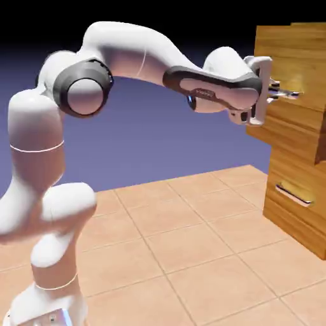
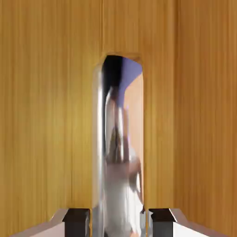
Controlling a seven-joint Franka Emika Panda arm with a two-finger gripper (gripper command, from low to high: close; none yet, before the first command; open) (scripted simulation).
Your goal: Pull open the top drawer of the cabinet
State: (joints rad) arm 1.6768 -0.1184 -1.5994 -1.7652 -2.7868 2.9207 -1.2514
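Gripping the top drawer's silver handle (image 2: pixel 118 152), fingers (image 2: pixel 77 222) closed narrowly on both sides.

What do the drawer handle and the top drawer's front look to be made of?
Handle: looks like polished metal, perhaps chrome, given its mirror-like reflections. Top drawer's front: looks like light-brown wood, or a wood-look veneer, with visible straight grain.

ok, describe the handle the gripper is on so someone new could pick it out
Find the tall wood-grain cabinet at the exterior view's right edge. On its upper drawer front, which juts out past the front below, is a slim silver bar handle. It sits between the fingertips of the gripper; the similar silver handle lower down has nothing at it.
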